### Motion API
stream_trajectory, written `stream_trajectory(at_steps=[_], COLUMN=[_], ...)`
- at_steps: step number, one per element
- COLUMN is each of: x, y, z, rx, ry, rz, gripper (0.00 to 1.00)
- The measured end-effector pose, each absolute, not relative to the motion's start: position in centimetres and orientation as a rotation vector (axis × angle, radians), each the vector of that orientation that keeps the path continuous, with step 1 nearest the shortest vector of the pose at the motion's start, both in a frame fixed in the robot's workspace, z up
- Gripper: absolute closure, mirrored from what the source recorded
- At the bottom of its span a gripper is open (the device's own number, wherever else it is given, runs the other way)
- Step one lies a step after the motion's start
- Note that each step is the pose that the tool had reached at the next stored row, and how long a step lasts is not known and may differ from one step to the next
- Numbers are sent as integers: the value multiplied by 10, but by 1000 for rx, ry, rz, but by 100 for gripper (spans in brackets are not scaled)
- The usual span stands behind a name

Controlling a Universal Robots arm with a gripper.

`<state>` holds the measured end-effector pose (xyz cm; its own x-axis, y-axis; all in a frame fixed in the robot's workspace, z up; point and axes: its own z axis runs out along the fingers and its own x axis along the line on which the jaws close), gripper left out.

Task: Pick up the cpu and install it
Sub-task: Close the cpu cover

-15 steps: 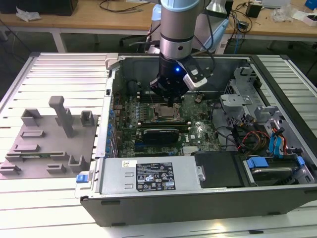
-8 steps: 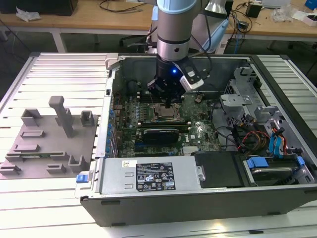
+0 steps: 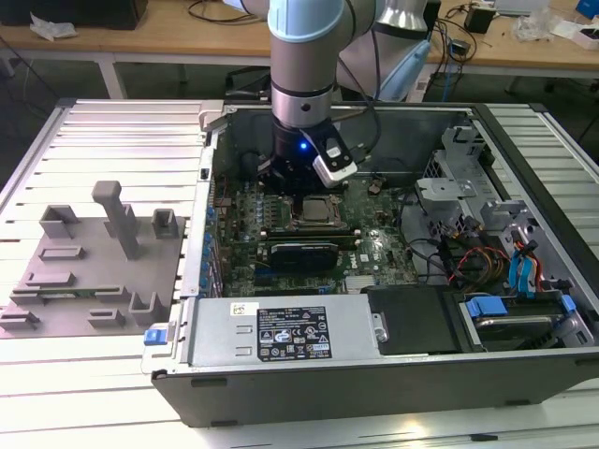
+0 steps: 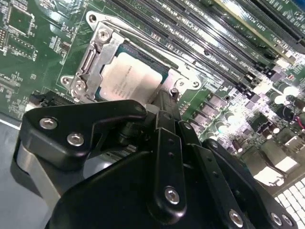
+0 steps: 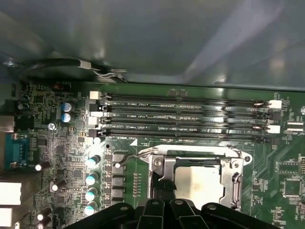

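Note:
The cpu lies flat in the motherboard socket inside the open computer case, its silvery-white top facing up. In both wrist views the cpu is framed by the socket's metal bracket. My gripper hangs low over the board at the exterior view's left edge of the socket. The black gripper reaches down to the cpu's edge, and its body hides part of the chip and the socket.
Memory slots run alongside the socket, close to the case wall. A graphics card and the power supply lie nearer the front. Drive bays and cables fill the exterior view's right. A grey parts fixture sits outside the case on the left.

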<state>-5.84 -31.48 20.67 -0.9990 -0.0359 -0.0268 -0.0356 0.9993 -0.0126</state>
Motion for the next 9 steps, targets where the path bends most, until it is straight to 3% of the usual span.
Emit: stream_trajectory(at_steps=[9], x=[-58], y=[-315], z=[204], rx=[-55], ry=[3114], rz=[-19], gripper=[89])
